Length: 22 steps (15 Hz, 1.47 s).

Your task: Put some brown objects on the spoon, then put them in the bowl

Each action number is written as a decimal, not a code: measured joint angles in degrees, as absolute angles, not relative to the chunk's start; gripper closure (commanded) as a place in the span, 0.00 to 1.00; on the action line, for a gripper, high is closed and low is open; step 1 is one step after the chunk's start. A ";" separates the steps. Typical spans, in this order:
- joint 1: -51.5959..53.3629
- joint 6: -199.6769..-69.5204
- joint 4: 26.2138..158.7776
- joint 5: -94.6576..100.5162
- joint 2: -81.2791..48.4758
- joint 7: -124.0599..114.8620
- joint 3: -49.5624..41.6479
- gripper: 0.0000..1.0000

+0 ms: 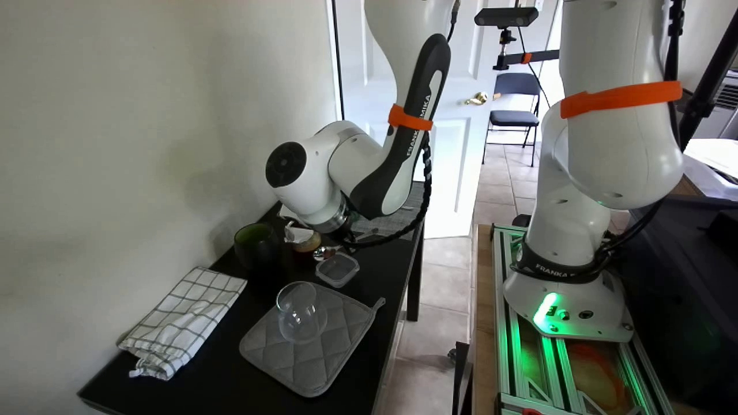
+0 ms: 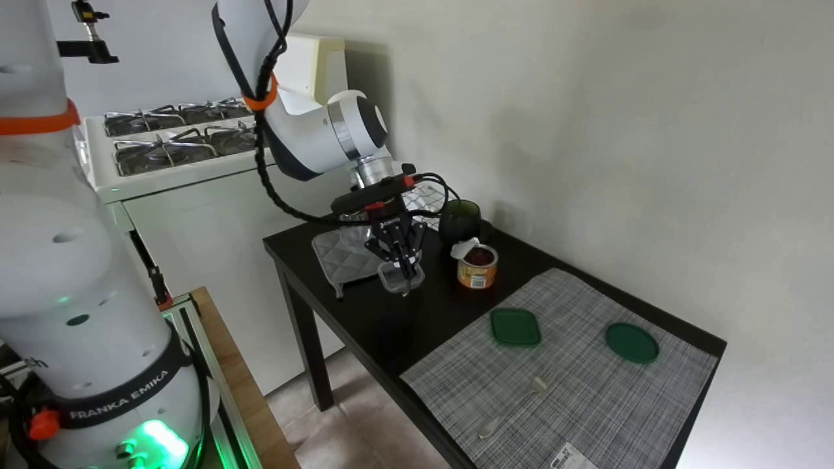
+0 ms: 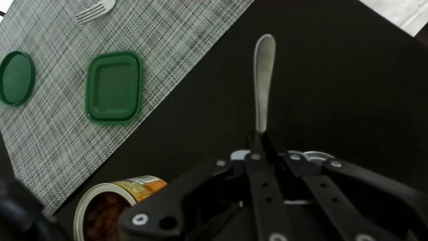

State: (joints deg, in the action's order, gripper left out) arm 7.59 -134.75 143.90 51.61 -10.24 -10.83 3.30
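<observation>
My gripper (image 3: 262, 136) is shut on a spoon (image 3: 264, 73), whose handle sticks out ahead of the fingertips in the wrist view. The spoon's shiny head (image 1: 324, 252) shows beside the gripper (image 1: 350, 248) in an exterior view. I cannot tell whether anything lies on it. The brown objects (image 3: 106, 214) look like beans inside an open can (image 2: 477, 273), beside the gripper (image 2: 408, 270). A clear round glass bowl (image 1: 301, 314) sits on a grey quilted pad (image 1: 340, 351). The gripper is over the dark table near a clear square container (image 1: 338, 271).
A dark green cup (image 2: 460, 221) stands behind the can near the wall. A checked towel (image 1: 184, 317) lies by the wall. A grey placemat (image 2: 586, 391) holds a square green lid (image 2: 515, 327), a round green lid (image 2: 632, 342) and a fork (image 2: 515, 407).
</observation>
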 measured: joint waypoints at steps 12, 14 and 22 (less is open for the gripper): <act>9.65 -133.96 146.96 65.90 -10.24 -28.93 4.91 0.98; 9.83 -132.44 147.17 67.31 -10.24 -31.64 5.31 0.98; 10.38 -128.79 147.66 71.77 -10.23 -39.70 7.77 0.98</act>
